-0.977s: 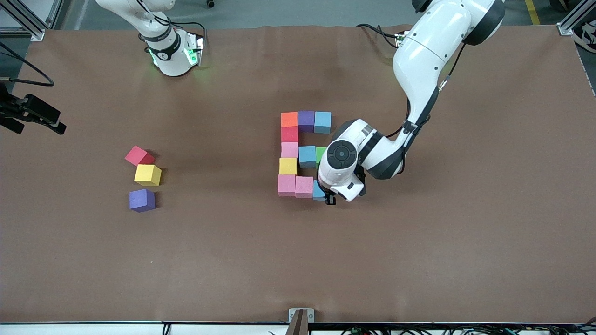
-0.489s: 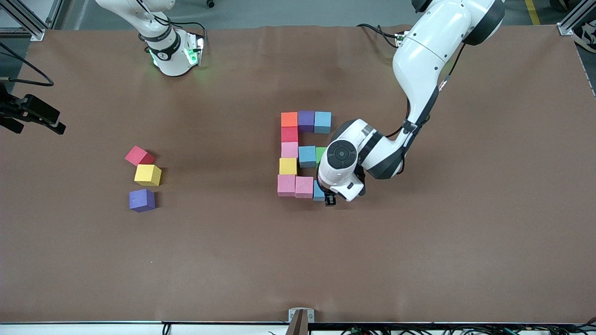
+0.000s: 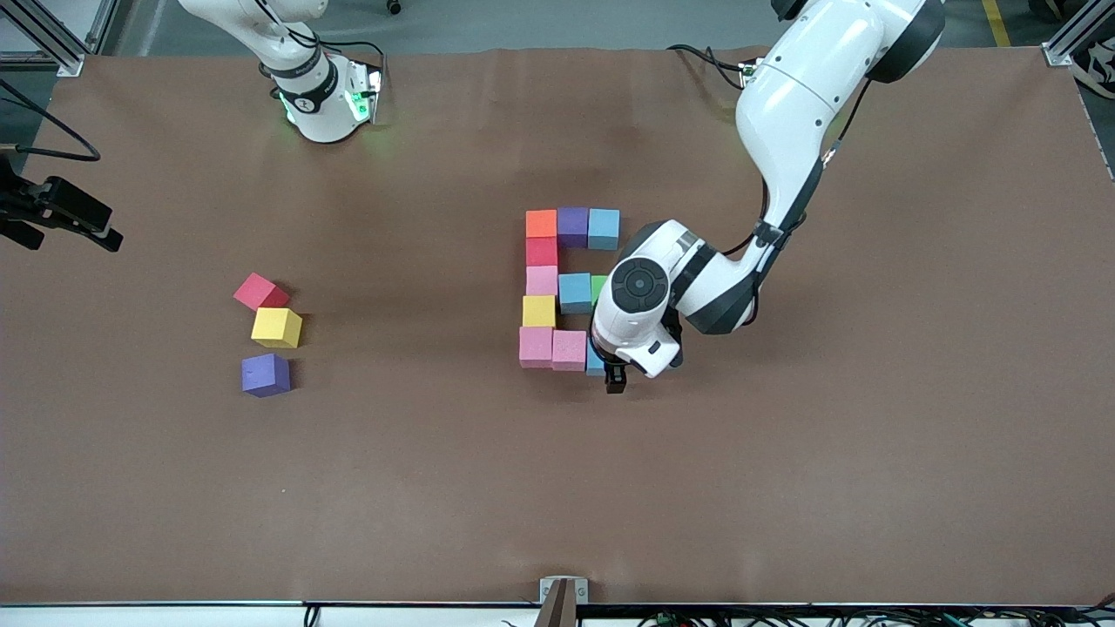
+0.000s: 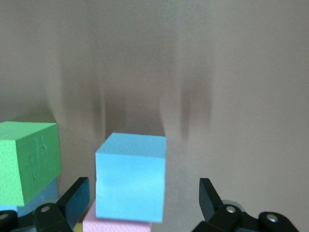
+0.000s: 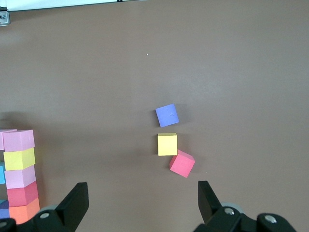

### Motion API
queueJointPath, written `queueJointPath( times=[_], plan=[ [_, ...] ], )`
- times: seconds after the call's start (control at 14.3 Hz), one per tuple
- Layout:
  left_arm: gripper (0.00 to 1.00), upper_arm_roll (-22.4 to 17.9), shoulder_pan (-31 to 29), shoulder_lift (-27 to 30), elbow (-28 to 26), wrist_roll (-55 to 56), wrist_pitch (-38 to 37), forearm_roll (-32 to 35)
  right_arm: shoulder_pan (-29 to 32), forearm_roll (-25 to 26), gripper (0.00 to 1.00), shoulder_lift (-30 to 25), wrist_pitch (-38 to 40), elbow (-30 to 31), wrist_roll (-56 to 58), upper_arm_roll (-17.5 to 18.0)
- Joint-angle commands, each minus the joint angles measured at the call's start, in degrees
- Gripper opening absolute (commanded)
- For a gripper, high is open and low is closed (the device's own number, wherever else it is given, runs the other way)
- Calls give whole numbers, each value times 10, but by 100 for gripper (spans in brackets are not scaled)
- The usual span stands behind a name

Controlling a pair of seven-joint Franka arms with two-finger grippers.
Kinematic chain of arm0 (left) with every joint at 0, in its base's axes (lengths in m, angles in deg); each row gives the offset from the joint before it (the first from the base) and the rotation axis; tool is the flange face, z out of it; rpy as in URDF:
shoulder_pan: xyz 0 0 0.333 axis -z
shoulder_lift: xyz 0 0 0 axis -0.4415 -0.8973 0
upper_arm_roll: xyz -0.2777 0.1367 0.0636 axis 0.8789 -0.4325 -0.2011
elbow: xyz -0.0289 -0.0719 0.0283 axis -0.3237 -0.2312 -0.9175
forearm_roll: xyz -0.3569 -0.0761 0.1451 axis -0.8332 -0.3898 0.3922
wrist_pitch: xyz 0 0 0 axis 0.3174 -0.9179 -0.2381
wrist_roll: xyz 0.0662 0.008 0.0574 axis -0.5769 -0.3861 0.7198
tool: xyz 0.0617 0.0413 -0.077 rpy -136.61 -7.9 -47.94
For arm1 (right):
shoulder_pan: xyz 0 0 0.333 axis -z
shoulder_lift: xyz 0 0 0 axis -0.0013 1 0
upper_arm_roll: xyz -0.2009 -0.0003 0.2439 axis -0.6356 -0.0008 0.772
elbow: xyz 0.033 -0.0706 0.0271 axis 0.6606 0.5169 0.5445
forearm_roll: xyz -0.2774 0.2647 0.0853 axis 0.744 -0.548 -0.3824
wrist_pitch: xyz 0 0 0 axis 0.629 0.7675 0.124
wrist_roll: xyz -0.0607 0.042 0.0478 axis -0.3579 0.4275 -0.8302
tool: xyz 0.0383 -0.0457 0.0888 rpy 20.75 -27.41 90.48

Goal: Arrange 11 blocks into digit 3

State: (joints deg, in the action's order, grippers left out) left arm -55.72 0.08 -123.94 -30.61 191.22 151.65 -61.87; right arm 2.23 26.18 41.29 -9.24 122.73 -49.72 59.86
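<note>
The blocks form a blocky figure mid-table: orange [image 3: 541, 224], purple [image 3: 572, 226] and blue [image 3: 604, 229] in one bar, then red [image 3: 541, 252], pink [image 3: 541, 280] and yellow [image 3: 538, 311] down the column. Blue [image 3: 575, 293] and green [image 3: 599, 287] make the middle bar, and two pink blocks [image 3: 552, 348] start the nearest bar. My left gripper [image 3: 611, 371] stands open around the blue block [image 4: 131, 176] at that bar's end, with a gap on each side [image 4: 142, 203]. My right gripper [image 5: 140, 203] is open, high over the table and holding nothing.
Three loose blocks lie toward the right arm's end: reddish-pink [image 3: 260, 292], yellow [image 3: 276, 327] and purple [image 3: 266, 374]. My black right gripper juts in at that table edge. The left arm's forearm [image 3: 784, 131] reaches over the table beside the figure.
The left gripper's fingers have spread apart and let go of the blue block, which now rests beside the pink block. The right arm has not moved.
</note>
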Motion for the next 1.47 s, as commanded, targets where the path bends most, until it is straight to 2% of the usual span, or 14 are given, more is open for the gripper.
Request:
queueJointPath(
  times=[0.0,0.42,0.7,0.98,1.26,1.4],
  plan=[
    [100,-4,-4,53,-4,-44,-45,19,10,5,100,-4,0,-1,7,7],
    [100,-2,-56,165,-3,-274,-146,9,10,5,100,-4,0,-3,7,7],
    [100,-2,-104,265,-5,-559,-282,9,10,4,100,-4,0,-4,7,7],
    [100,0,-163,339,-6,-795,-375,9,10,5,100,-4,0,-4,7,7],
    [100,0,-210,390,-7,-966,-421,6,10,5,100,-4,-2,-6,7,7],
    [100,-2,-249,414,-10,-1038,-440,-31,10,5,100,-4,-2,-6,7,7]
  ],
)
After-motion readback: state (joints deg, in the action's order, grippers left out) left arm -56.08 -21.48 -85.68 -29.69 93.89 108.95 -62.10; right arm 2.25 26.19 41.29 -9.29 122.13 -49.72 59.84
